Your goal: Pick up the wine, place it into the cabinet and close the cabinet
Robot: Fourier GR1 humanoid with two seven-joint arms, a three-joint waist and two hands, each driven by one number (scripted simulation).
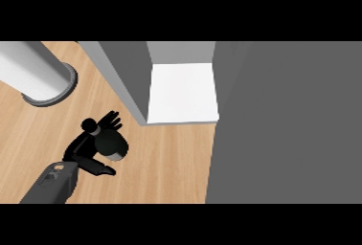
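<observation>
Nearest the lower edge, a grey forearm comes in at the left and ends in the black left hand [90,146], whose fingers and thumb are open, not yet closed round a dark, rounded wine bottle with a paler grey end [111,143]. The bottle lies across the palm over the pale wooden counter top [163,162], tilted, not upright (whether it is lifted clear of the wood or touching it I cannot tell). I judge the hand is there so the bottle can be carried toward the opening just beyond it. The right hand shows nowhere. Past the fingertips stands the grey cabinet with its white inner floor [182,93], its grey door [117,76] swung out toward the hand, so the way in is open. Farther off at the upper left stands a tall pale-grey cylinder on a round base [39,76], well apart from the bottle's likely path
</observation>
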